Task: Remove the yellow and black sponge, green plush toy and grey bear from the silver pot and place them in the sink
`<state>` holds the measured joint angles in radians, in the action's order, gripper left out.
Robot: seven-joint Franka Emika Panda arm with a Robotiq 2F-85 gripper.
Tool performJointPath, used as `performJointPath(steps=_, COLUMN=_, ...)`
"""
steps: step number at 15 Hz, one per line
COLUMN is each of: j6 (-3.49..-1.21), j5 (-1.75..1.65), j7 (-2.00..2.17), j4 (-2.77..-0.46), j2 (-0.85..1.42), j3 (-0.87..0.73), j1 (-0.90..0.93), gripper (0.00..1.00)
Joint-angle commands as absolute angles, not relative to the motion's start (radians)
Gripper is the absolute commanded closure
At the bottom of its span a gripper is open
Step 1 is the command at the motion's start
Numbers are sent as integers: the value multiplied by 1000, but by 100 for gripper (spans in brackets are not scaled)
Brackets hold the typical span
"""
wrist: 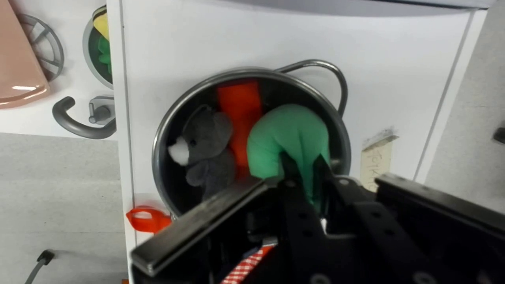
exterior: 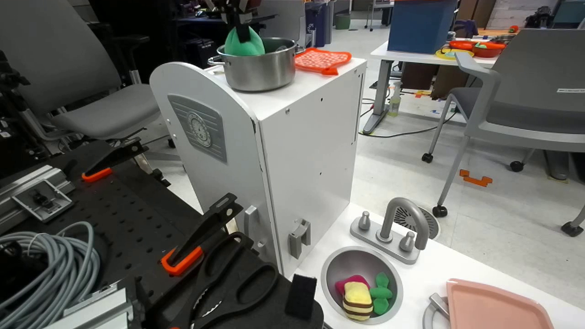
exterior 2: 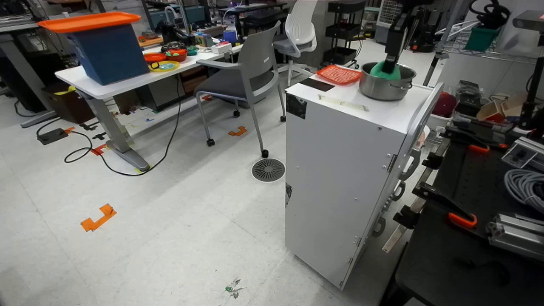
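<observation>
Pincer [wrist: 302,156] holds grn plush [wrist: 286,128] in pot [exterior: 263,73] w/ bear [wrist: 211,136].

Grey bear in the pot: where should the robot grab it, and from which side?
The bear is probably best gripped across its body, just below the head, from straight above. It lies inside the pot, whose walls likely block a sideways approach. Its snout sits close to the wall; there looks to be more room beside the body. The gripper is closed on the green toy now.

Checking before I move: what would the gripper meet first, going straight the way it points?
The green toy, which the gripper pinches; beyond it, probably the bottom of the pot, but the toy hides that.
</observation>
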<state>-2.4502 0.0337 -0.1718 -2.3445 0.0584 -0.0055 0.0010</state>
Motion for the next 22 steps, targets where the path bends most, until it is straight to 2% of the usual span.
performJointPath(steps=1, j6=-2408, j5=38, j7=-177, j4=-2326, j2=46, j3=-6, j1=-8, gripper=97)
performJointPath(steps=17, j6=-2329, j5=-38, j7=-96, j4=-2316, j2=-71, j3=-50, j1=-49, gripper=97)
performJointPath(steps=22, j6=-2312, j5=-163, j7=21, j4=-2300, j2=-62, j3=-74, j1=-93, gripper=97)
